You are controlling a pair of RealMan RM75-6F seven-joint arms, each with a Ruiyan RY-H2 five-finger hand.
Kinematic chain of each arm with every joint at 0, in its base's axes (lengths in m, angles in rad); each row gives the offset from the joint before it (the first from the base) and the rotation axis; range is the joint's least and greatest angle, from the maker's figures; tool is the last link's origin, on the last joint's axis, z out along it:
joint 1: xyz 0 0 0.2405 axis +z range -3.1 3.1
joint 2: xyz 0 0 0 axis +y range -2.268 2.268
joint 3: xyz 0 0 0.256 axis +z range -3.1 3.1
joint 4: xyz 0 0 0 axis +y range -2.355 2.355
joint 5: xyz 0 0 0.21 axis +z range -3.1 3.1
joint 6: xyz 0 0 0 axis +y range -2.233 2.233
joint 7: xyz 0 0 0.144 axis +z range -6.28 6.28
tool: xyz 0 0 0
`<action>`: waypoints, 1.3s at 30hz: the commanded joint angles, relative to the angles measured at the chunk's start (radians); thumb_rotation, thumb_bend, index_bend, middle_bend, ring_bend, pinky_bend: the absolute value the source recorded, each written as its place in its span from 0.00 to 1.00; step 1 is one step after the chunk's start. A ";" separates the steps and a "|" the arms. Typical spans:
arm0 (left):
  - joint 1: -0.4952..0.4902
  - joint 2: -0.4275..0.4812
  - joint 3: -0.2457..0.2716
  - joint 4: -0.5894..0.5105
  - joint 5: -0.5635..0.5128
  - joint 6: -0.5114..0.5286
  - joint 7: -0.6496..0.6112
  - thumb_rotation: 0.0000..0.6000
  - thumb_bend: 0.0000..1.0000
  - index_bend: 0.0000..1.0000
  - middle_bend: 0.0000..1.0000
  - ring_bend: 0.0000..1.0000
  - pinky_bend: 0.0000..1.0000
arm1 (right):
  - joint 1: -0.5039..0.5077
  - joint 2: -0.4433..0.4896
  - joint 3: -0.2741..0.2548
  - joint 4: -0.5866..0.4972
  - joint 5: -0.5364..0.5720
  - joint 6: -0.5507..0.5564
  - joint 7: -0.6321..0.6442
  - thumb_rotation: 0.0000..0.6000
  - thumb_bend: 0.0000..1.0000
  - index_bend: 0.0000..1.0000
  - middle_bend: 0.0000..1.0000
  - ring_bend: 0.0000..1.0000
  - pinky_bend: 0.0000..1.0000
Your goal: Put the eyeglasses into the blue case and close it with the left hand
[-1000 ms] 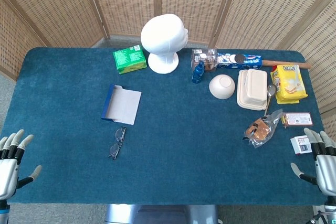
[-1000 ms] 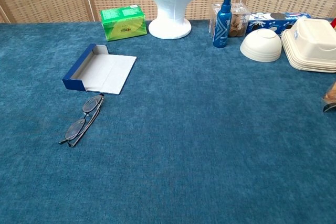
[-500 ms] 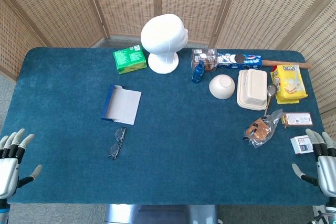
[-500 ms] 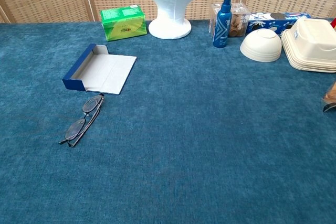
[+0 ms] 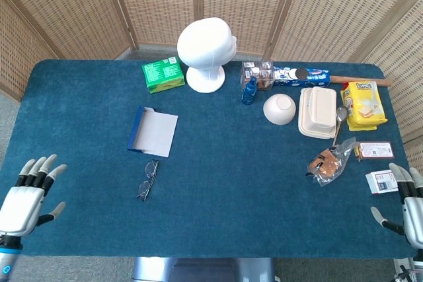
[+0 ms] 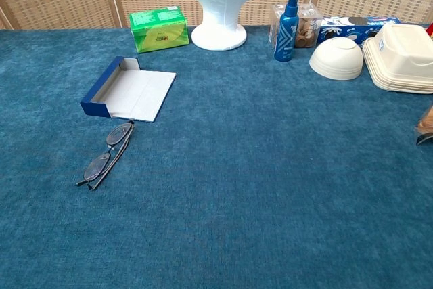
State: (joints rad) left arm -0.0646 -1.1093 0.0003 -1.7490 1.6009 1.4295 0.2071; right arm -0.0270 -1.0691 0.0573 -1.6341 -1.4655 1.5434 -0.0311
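Nothing of the task is done yet. The left hand (image 5: 25, 197) is at the near table edge, fingers spread, holding nothing; the right hand (image 5: 411, 203) likewise. Further in, the folded eyeglasses (image 5: 147, 179) lie on the cloth, just before the open blue case (image 5: 152, 131), which is empty.

Dark thin-framed eyeglasses (image 5: 147, 179), folded flat — just in front of the blue case (image 5: 152, 131), close to its near edge, apart from it. Blue case open — lid spread flat showing a pale grey lining, blue trough on the left.
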 commanded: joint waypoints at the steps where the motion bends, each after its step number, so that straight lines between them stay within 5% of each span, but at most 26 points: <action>1: -0.048 0.016 -0.006 -0.022 -0.010 -0.072 -0.003 1.00 0.22 0.17 0.05 0.00 0.00 | -0.002 0.002 -0.001 0.001 0.002 0.001 0.001 0.87 0.24 0.00 0.12 0.00 0.14; 14: -0.290 -0.024 -0.022 0.112 0.060 -0.364 0.047 1.00 0.23 0.18 0.05 0.00 0.00 | -0.020 0.008 0.002 -0.006 0.015 0.022 -0.008 0.87 0.24 0.00 0.12 0.00 0.14; 39: -0.534 -0.288 0.019 0.505 0.307 -0.380 0.071 1.00 0.23 0.21 0.05 0.00 0.00 | -0.072 0.035 0.007 -0.044 0.038 0.084 -0.032 0.88 0.24 0.00 0.12 0.00 0.14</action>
State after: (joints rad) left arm -0.5866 -1.3846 0.0137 -1.2576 1.8958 1.0455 0.2818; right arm -0.0984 -1.0347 0.0639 -1.6773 -1.4277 1.6266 -0.0633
